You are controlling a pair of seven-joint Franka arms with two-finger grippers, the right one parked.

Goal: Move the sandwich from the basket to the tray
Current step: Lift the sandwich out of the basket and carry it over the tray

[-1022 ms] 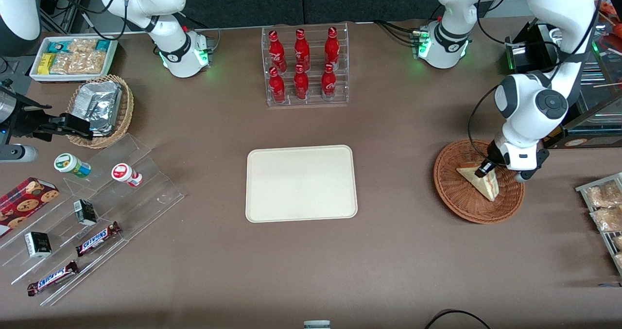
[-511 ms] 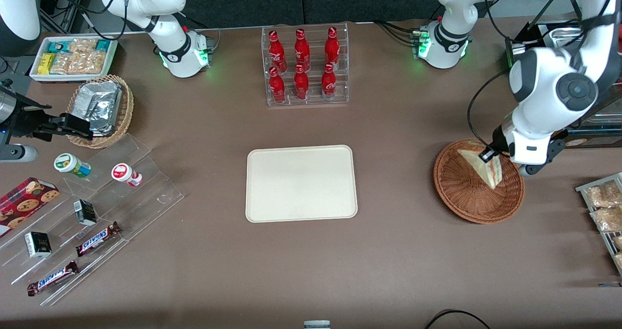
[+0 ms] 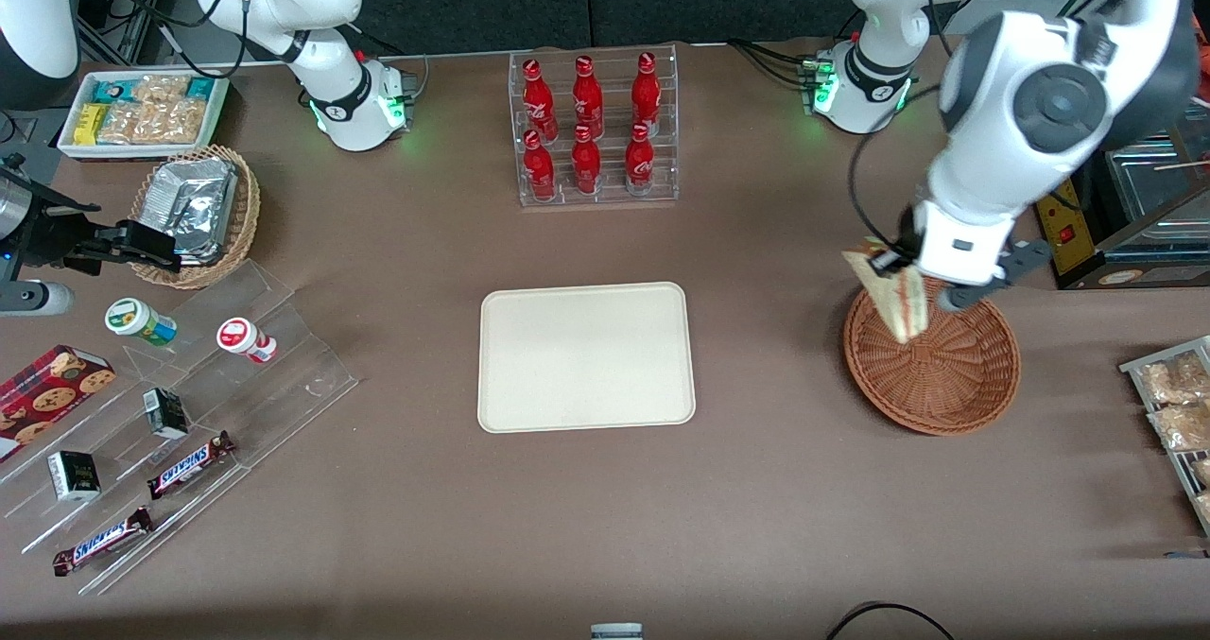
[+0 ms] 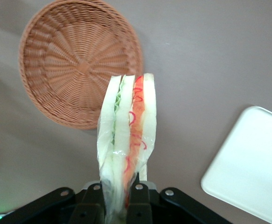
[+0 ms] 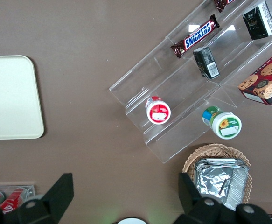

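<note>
Tool [image 3: 889,264]: clenched on the sandwich, raised above the basket rim on the side facing the tray; fingers [image 4: 138,193] grip the wedge at one end.
Sandwich [image 3: 893,292]: lifted clear of the basket, hanging edge-on in clear wrap; red and pale layers visible [image 4: 129,135].
Basket [image 3: 945,375]: on the desk, toward the working arm's end, nothing inside.
Tray [image 3: 586,356]: flat on the desk at centre, well apart from the basket, bare.

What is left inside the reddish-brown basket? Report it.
Nothing: the basket shows bare weave in the wrist view. The gripper, shut on the sandwich, holds it above the rim, hiding that bit in the front view.
</note>
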